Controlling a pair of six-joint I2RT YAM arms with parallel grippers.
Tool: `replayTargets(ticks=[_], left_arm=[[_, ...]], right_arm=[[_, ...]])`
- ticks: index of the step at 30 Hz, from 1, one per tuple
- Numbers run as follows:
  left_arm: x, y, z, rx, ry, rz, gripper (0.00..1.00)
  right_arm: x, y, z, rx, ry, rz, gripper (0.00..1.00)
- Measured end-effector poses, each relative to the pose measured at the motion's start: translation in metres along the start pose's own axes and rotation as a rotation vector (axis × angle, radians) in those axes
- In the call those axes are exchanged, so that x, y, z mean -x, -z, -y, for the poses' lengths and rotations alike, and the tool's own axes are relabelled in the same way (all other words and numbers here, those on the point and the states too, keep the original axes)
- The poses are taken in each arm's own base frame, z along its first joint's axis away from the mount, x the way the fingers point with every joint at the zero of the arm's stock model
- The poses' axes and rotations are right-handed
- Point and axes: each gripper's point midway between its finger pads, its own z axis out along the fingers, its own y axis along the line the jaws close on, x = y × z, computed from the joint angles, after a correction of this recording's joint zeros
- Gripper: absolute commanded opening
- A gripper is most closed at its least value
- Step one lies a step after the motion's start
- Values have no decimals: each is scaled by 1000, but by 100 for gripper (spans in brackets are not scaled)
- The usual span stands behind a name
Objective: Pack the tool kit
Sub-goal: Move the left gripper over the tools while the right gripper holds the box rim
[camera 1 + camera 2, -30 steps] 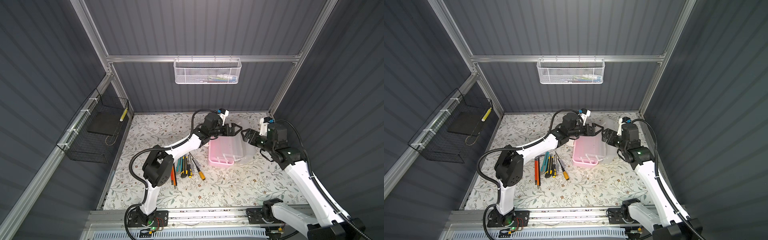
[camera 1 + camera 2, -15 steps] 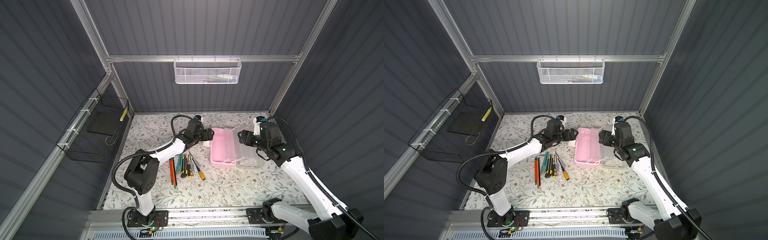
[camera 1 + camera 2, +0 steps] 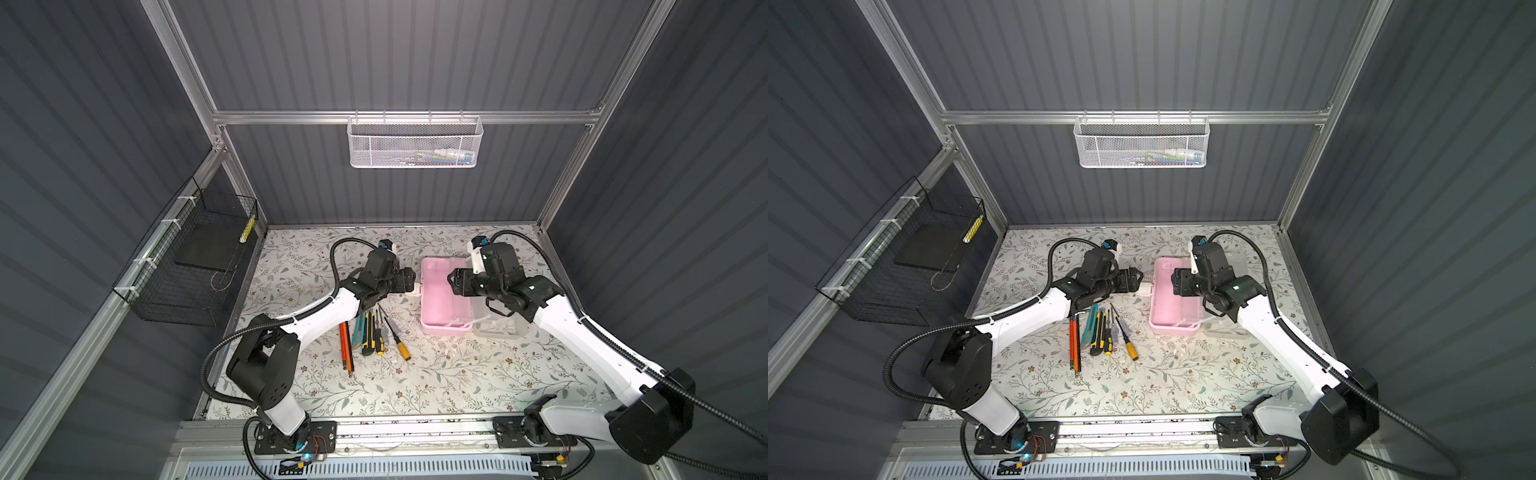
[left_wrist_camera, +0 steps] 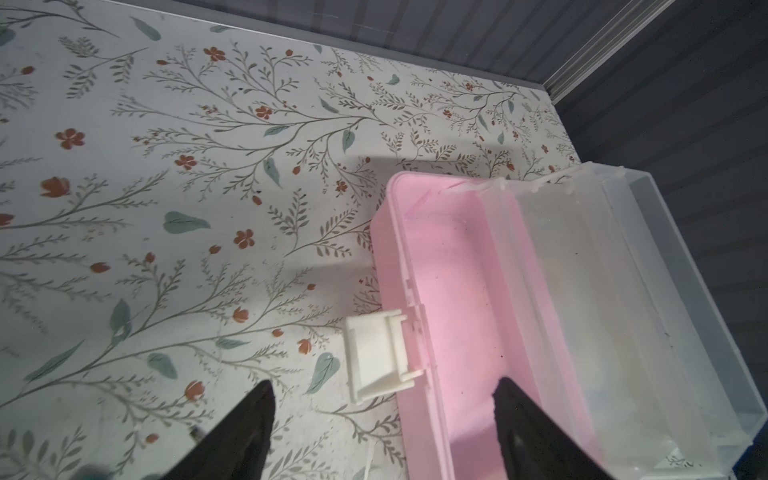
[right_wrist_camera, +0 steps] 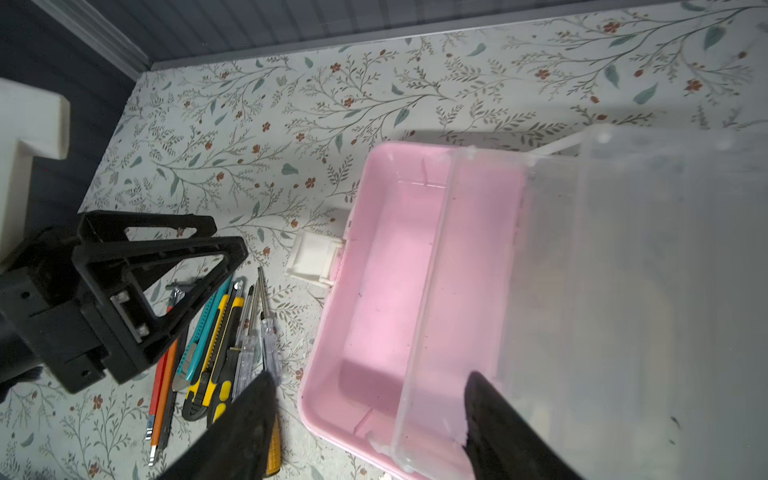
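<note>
Plainly box (image 3: 436,303) open, lid (image 3: 498,328) flat; tools (image 3: 374,332) outside.

**toolguy:** how's everything laid out rn?

**benchrat:** box base (image 3: 440,291) sits mid-table, lid (image 3: 500,328) flopped flat on its right, latch (image 3: 415,288) sticking out left. tools (image 3: 370,332) lie in a row on the table (image 3: 415,386), left of the box

**toolguy:** and the baskets?

**benchrat:** mesh basket (image 3: 415,143) hangs on the back wall, wire basket (image 3: 191,266) on the left wall, both well apart from the box
</note>
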Motion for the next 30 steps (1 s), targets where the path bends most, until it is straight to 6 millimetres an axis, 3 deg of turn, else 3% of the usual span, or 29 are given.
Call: replayTargets(ticks=[9, 14, 20, 25, 29, 30], left_arm=[[-25, 57, -59, 166, 28, 5, 84], [-34, 76, -88, 240, 63, 11, 81], [-63, 85, -121, 323, 112, -34, 64], [-85, 88, -141, 395, 133, -73, 43], [-91, 86, -152, 430, 145, -91, 40], [-94, 84, -155, 439, 148, -101, 35]], right_arm=[[-22, -53, -32, 45, 18, -124, 69], [-23, -72, -45, 61, 18, -154, 69], [-36, -88, -55, 87, 10, -199, 69], [-41, -89, -62, 112, 1, -212, 69], [-41, -89, -65, 125, -3, -215, 69], [-42, -91, -66, 127, -3, -218, 69]])
